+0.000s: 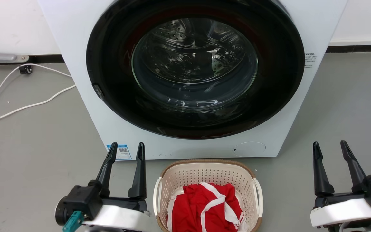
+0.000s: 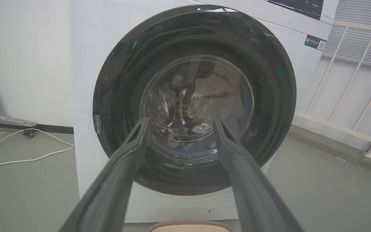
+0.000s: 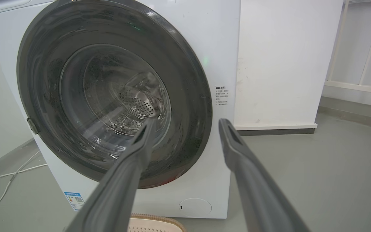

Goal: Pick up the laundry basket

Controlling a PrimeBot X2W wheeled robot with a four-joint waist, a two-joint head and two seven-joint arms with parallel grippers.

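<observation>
Now flanking the laundry basket [image 1: 204, 175], nothing gripped
It sits on the floor [image 1: 37, 145] before the washing machine [image 1: 76, 48]; left claw [image 1: 127, 145] and right claw [image 1: 329, 143] gape wide, so lower both evenly to its side handles [image 1: 157, 193]

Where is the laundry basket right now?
In the head view, the laundry basket sits on the floor at bottom centre, directly before the washing machine, between the left pincer and the right pincer, closer to the left.
</observation>
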